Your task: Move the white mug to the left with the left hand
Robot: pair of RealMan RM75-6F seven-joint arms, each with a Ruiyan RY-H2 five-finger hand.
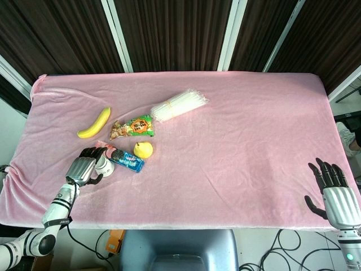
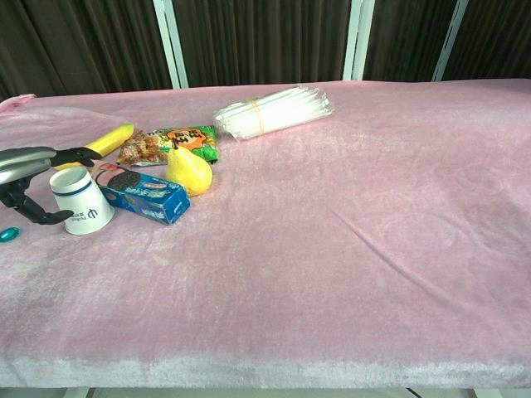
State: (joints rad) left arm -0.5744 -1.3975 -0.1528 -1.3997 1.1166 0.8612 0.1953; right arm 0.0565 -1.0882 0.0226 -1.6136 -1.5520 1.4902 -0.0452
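Around the white mug [image 2: 81, 201], left robot hand [image 1: 84, 166].

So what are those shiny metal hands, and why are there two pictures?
They belong to a robot with two arms. One picture looks down from its head, the other looks out from its chest, at the same pink table. On the table lie a banana, a snack bag, a yellow pear, a blue cookie packet, a bundle of clear straws and a white mug. The left robot hand sits right at the mug, with fingers over its rim and a thumb beside it; whether it grips it already is hard to tell. The right robot hand is open, holding nothing.
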